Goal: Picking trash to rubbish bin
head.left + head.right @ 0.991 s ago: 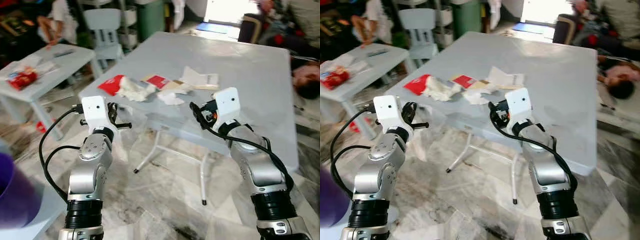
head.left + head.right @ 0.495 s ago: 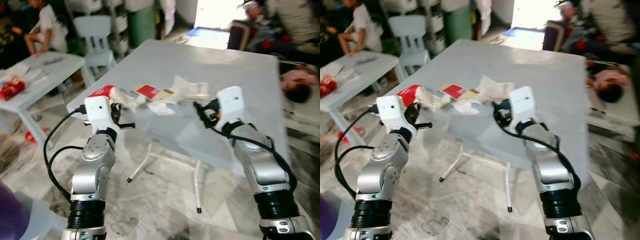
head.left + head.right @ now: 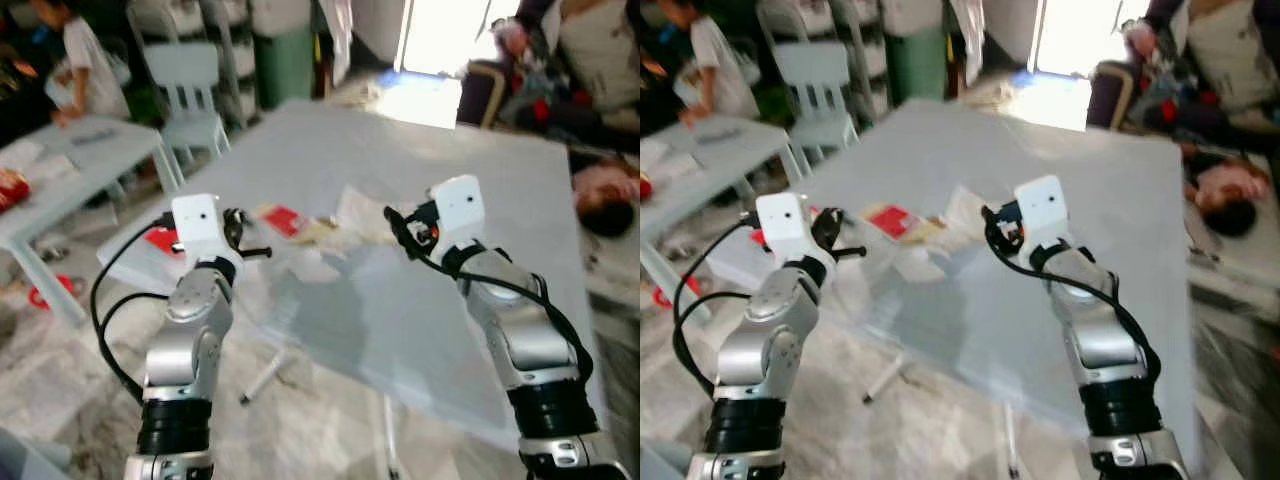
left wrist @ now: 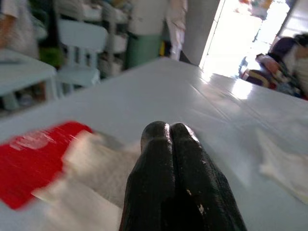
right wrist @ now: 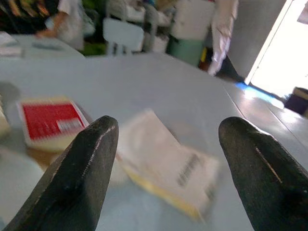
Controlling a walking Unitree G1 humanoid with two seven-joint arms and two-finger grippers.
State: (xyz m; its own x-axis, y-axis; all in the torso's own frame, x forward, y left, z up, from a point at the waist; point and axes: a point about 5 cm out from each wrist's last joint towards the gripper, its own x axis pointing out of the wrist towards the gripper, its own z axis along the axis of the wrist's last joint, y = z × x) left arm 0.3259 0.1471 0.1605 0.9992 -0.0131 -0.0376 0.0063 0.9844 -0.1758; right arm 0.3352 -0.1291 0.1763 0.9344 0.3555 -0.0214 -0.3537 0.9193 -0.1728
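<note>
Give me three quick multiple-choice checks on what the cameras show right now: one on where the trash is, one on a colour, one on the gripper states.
1. Where does the trash lie?
A. On the grey table
B. On the floor
C. On the chair

2. What colour is the wrapper next to the crumpled tissue?
A. Blue
B. Red
C. Green

3. How do the grippers stand?
A. Both open
B. Left open, right shut
C. Left shut, right open

Key:
1 A: the paper scraps sit on the grey table.
2 B: the red wrapper lies by the tissue.
3 C: the left gripper has its fingers pressed together on nothing; the right gripper has its fingers spread wide.
</note>
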